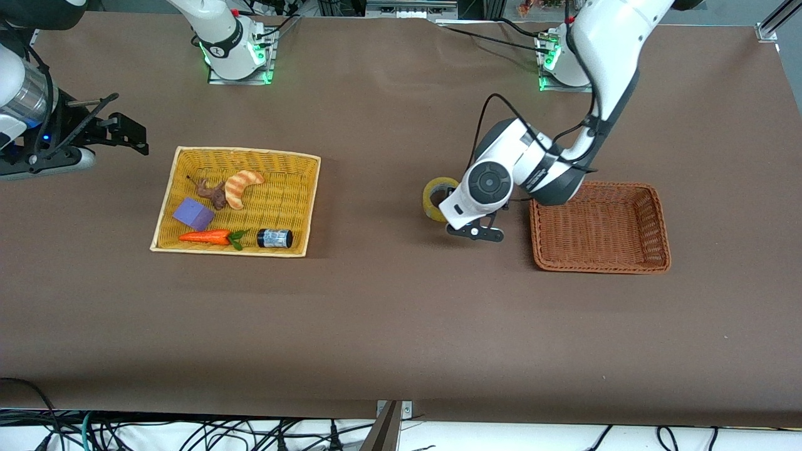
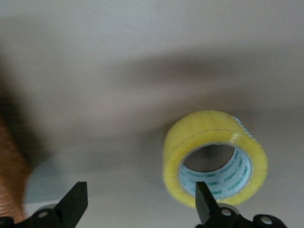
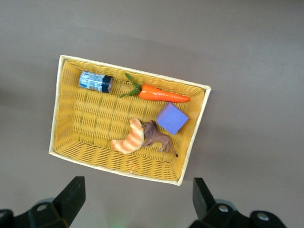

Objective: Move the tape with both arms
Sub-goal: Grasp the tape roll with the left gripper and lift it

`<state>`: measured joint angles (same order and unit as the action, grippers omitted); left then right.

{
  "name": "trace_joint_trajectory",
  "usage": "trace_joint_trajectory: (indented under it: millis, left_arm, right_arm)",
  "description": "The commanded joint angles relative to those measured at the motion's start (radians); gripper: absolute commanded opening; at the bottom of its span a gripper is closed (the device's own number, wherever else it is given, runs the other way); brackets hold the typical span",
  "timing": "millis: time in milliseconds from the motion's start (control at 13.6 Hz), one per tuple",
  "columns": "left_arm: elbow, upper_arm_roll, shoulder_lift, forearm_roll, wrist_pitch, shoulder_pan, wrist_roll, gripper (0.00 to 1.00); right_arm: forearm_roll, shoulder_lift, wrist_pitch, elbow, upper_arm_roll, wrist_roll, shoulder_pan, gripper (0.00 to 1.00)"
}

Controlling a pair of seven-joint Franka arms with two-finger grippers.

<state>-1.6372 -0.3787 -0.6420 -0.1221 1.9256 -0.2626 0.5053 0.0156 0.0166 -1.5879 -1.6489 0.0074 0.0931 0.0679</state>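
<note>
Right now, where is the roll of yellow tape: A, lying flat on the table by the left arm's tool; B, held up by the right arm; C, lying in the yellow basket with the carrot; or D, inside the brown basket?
A: the tape lies flat on the bare table, beside the left tool, whose fingers are open, and outside the brown basket.

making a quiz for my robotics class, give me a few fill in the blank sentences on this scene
1. The carrot lies in the ____ basket.
2. The brown basket holds ____.
3. The tape lies flat beside the ____ gripper, whose fingers are open.
4. The right gripper hangs open above the yellow basket and holds ____.

Missing words: yellow; nothing; left; nothing
</note>
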Motion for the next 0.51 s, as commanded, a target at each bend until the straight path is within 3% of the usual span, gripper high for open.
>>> trace_joint_trajectory:
  millis: [0,73,147,293,366,440]
  left_arm:
    - [0.023,0.007,-0.047,-0.028,0.016,-0.038,0.051,1.00]
    - [0.023,0.007,-0.063,-0.063,0.030,-0.038,0.056,1.00]
    - [0.023,0.006,-0.074,-0.092,0.038,-0.040,0.058,0.93]
    - [0.023,0.006,-0.108,-0.096,0.073,-0.061,0.058,0.46]
    - [0.023,0.006,-0.111,-0.096,0.078,-0.067,0.058,0.27]
    - [0.023,0.007,-0.111,-0.096,0.078,-0.063,0.058,0.18]
  right_arm:
    - [0.021,0.000,0.011,0.017,0.000,-0.003,0.000,1.00]
    - [0.012,0.002,0.013,0.020,-0.001,0.002,-0.005,1.00]
    - [0.014,0.002,0.011,0.021,-0.001,0.011,-0.005,1.00]
    - [0.024,0.000,0.022,0.024,-0.001,0.013,-0.003,1.00]
    - [0.023,0.002,0.026,0.027,-0.003,0.014,-0.005,1.00]
    - [0.023,0.000,0.026,0.029,-0.015,0.016,-0.005,1.00]
